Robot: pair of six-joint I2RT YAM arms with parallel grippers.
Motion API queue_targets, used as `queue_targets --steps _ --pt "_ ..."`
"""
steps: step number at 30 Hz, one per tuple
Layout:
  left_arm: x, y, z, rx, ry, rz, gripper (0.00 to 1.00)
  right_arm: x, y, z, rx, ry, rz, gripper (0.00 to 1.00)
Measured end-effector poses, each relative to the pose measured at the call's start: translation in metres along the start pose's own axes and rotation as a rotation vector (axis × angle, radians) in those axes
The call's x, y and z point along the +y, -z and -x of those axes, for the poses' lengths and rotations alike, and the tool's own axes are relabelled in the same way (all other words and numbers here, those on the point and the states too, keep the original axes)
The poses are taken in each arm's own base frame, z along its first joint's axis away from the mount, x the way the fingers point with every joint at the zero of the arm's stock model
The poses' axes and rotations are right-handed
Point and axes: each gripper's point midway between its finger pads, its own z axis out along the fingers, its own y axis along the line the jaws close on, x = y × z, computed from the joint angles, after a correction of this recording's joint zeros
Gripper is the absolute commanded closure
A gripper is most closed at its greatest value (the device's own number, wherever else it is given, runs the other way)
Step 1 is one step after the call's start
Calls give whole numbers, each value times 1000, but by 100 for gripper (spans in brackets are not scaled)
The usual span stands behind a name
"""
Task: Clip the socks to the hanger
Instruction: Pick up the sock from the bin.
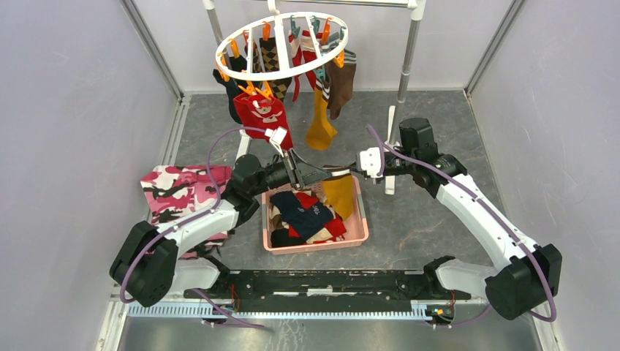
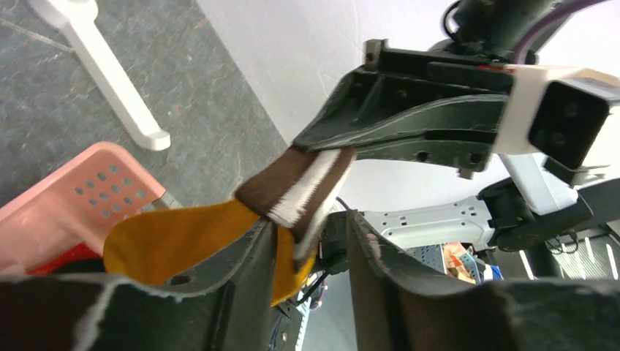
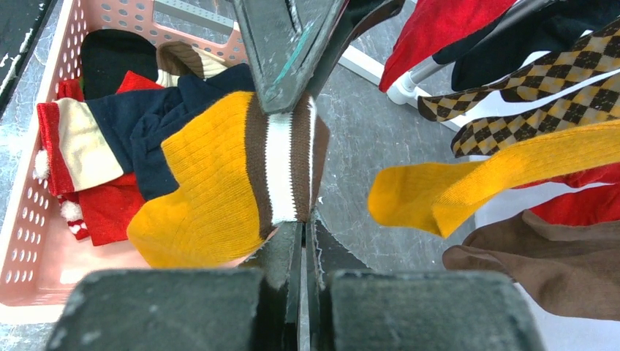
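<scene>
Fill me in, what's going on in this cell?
Both arms are working one mustard sock with a brown-and-white cuff, held up over the pink basket of loose socks. The right gripper is clamped on the cuff; the left gripper meets the same cuff, though its grip is unclear. Other socks already hang clipped on the round white hanger.

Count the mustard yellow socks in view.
2. Hanging sock on the hanger; held sock in the right gripper above the pink basket. Others may hide in the pile.

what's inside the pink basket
Piled socks: a navy sock, a red sock, a black sock. The held mustard sock covers part of the pile; lower layers are hidden.
</scene>
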Motion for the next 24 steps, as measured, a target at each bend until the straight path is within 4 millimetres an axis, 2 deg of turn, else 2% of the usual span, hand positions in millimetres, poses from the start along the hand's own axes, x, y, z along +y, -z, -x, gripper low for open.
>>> queue_targets --steps 5,6,9,13,14,18,20,24 --pt "-18 0 5 -13 27 -70 67 2 -3 -3 -5 -11 -1 100" --pt "-19 0 6 -12 32 -74 72 2 -4 -3 -6 -12 -1 100" --pt "-20 0 5 -8 40 -75 96 4 -6 -2 -11 -12 3 98" --pt "-17 1 4 -4 38 -65 98 6 -8 -3 -13 -15 9 92" --pt "-16 1 3 -3 31 -61 98 6 -8 -3 -13 -18 10 88" --pt "-6 4 1 -1 -78 -11 98 7 -9 -3 -13 -38 11 55" --pt "3 8 2 -6 -163 37 98 8 -9 -4 -12 -64 12 44" --pt "10 21 15 -56 -394 111 98 7 -9 -6 -25 -157 7 31"
